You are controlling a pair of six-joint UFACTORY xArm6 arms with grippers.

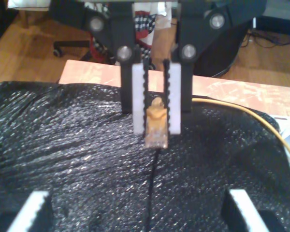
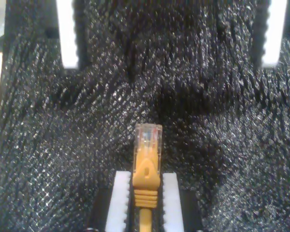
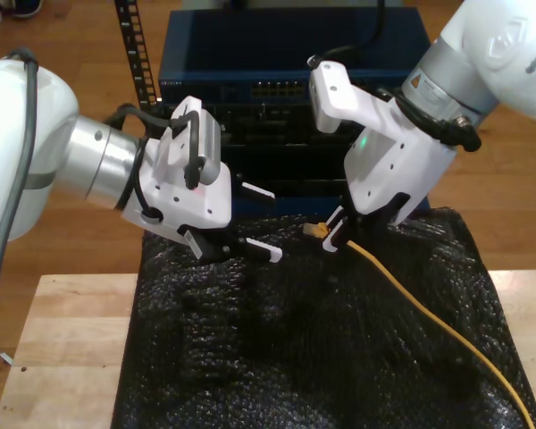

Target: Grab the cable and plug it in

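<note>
The cable [image 3: 429,322] is thin and yellow-orange and runs across the black mat from the exterior view's lower right up to my second gripper [image 3: 335,234]. That gripper is shut on the boot just behind the clear plug [image 2: 148,140], and the plug [image 3: 316,231] sticks out past its white fingers [image 2: 121,193], held above the mat. My first gripper [image 3: 273,225] faces it from the exterior view's left, open and holding nothing, a short gap away. In the first wrist view the plug [image 1: 156,128] hangs between the second gripper's pads straight ahead of my first gripper [image 1: 140,208].
A crinkled black bubble-wrap mat [image 3: 295,357] covers most of a light wooden table [image 3: 62,340]. Behind the table stands a dark blue rack unit [image 3: 295,63] with a row of ports [image 3: 272,89]. An office chair base [image 1: 70,46] stands on the floor beyond.
</note>
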